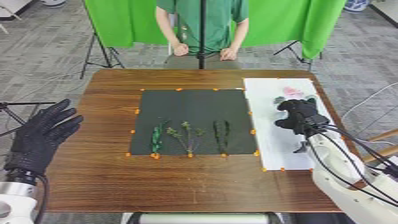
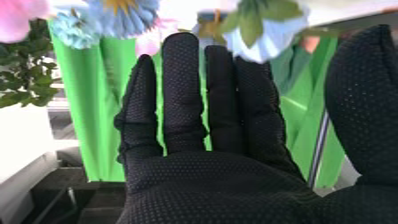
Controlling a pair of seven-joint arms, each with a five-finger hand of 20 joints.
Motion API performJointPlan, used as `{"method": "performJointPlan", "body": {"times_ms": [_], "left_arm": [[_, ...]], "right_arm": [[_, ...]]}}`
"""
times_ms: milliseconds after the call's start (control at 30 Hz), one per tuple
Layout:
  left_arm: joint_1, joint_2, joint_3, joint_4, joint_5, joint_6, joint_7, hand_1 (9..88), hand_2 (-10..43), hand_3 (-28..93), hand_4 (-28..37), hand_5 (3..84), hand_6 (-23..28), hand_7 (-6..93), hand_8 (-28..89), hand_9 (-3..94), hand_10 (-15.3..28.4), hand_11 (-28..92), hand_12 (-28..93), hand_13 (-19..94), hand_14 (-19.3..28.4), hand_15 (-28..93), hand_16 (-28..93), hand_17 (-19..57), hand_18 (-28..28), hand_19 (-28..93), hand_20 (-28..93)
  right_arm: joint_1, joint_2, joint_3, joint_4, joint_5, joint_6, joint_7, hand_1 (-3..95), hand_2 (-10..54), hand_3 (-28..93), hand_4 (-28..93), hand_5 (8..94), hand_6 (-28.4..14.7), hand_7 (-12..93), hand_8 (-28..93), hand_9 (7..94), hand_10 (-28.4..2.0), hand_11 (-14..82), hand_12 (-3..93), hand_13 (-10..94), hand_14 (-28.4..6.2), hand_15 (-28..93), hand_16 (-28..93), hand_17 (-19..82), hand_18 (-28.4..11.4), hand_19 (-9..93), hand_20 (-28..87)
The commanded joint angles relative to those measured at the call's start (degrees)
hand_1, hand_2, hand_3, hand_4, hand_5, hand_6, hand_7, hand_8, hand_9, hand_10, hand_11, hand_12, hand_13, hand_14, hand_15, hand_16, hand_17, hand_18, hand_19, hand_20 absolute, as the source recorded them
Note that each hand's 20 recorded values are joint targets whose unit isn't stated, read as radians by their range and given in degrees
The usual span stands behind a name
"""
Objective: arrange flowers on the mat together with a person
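In the head view, my right hand (image 1: pixel 304 116) is over the white mat (image 1: pixel 277 125), just nearer than a pink flower (image 1: pixel 293 91) with green leaves. Its fingers are straight in the right wrist view, where the hand (image 2: pixel 218 182) holds nothing; blue flowers (image 2: pixel 126 19) and a pink flower (image 2: pixel 12 20) appear beyond the fingertips. On the black mat (image 1: pixel 191 100) lie a leafy green stem (image 1: pixel 157 137), a branching sprig (image 1: pixel 188 136) and a dark green stem (image 1: pixel 222 136), side by side. My left hand (image 1: pixel 37 137) is open by the table's left edge, away from the mats.
The brown wooden table (image 1: pixel 107 175) extends around both mats. Small orange pieces (image 1: pixel 190 155) line the mats' edges. A small dark item (image 1: pixel 300 148) lies on the white mat beside my right forearm. A thin black pole (image 1: pixel 202 30) stands beyond the far edge.
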Motion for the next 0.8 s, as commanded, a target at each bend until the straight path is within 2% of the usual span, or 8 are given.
{"method": "performJointPlan", "body": {"times_ms": [33,167,367,467,500,533,600,800], "left_arm": [[1.0,-0.07,-0.08,-0.17,-0.03,-0.14,0.01,24.8,-1.4,68,-23.4,37.5,4.5,16.6,-7,32.6,13.1,21,17,31,16.0,25,3,-4.7,22.4,39,12],[0.7,-0.02,-0.07,-0.04,0.02,-0.31,-0.07,24.8,-1.2,68,-23.3,37.5,4.5,16.6,-7,32.6,13.1,21,17,31,15.9,25,3,-4.7,22.4,39,12],[0.9,-0.09,-0.15,-0.09,0.00,-0.21,-0.13,24.8,-1.1,68,-23.2,37.5,4.5,16.5,-7,32.7,13.2,21,17,31,16.0,25,3,-4.7,22.4,39,12],[0.9,-0.13,-0.23,-0.06,-0.03,-0.27,-0.22,24.8,-1.1,68,-23.2,37.5,4.5,16.5,-7,32.7,13.2,21,17,31,16.0,25,3,-4.7,22.4,39,12],[0.9,-0.16,-0.29,-0.06,0.00,-0.31,-0.31,24.8,-1.1,68,-23.3,37.5,4.5,16.5,-7,32.7,13.2,21,17,31,16.0,25,3,-4.7,22.4,39,12],[0.9,-0.15,-0.29,-0.02,0.00,-0.37,-0.34,24.8,-1.1,68,-23.3,37.5,4.5,16.6,-7,32.7,13.2,21,17,31,16.0,25,3,-4.7,22.4,39,12],[0.8,-0.12,-0.32,0.00,-0.02,-0.27,-0.38,24.8,-1.1,68,-23.2,37.6,4.6,16.6,-7,32.6,13.2,21,17,31,16.0,25,3,-4.7,22.4,39,12],[0.7,-0.11,-0.47,0.04,0.09,-0.44,-0.72,24.7,-1.0,68,-23.2,37.6,4.6,16.5,-7,32.6,13.2,21,17,31,16.0,25,3,-4.7,22.4,39,12]], "right_arm": [[0.7,0.1,-1.0,0.9,-1.4,0.0,0.6,27.0,-9.5,85,-28,44.0,-0.1,28,-17,40.9,-7.9,19.7,22.3,38,-9.7,68,16,13,-18.0,66,43],[1.6,0.0,-2.2,1.6,-2.2,0.1,0.7,30.1,-9.5,86,-28,40.9,1.4,34,-18,38.3,-10.2,28.0,25.8,41,-8.7,70,17,13,-18.0,66,42],[2.6,-0.3,-3.6,2.8,-2.5,-0.2,0.6,33.9,-9.5,88,-28,40.5,2.9,38,-20,38.0,-9.8,35.6,26.9,43,-8.1,74,18,14,-17.7,68,43],[3.1,-0.4,-4.2,3.1,-3.3,-0.5,0.9,36.6,-9.5,89,-28,41.8,3.7,41,-21,40.6,-10.8,38.2,26.9,46,-7.6,76,19,15,-17.6,69,44],[3.1,-0.4,-4.3,3.2,-3.3,-0.5,0.9,38.4,-9.5,88,-28,42.2,3.9,41,-21,41.6,-10.9,39.3,26.6,47,-6.9,74,23,15,-17.5,69,44],[3.0,-0.4,-3.9,3.1,-3.0,-1.2,0.3,41.8,-9.5,87,-28,43.0,4.2,43,-22,43.3,-11.0,41.1,26.7,49,-5.3,73,29,16,-17.4,70,44],[3.2,-0.4,-3.7,2.8,-2.9,-3.0,0.0,43.3,-9.5,86,-28,43.5,4.5,44,-22,44.9,-10.9,42.4,27.0,50,-4.3,72,32,17,-17.4,70,44],[4.6,-0.3,-3.9,2.5,-1.4,-8.8,-0.4,40.2,-9.5,87,-28,43.5,4.6,45,-22,45.8,-11.0,42.1,27.1,51,-5.6,72,31,16,-17.8,70,44]]}}
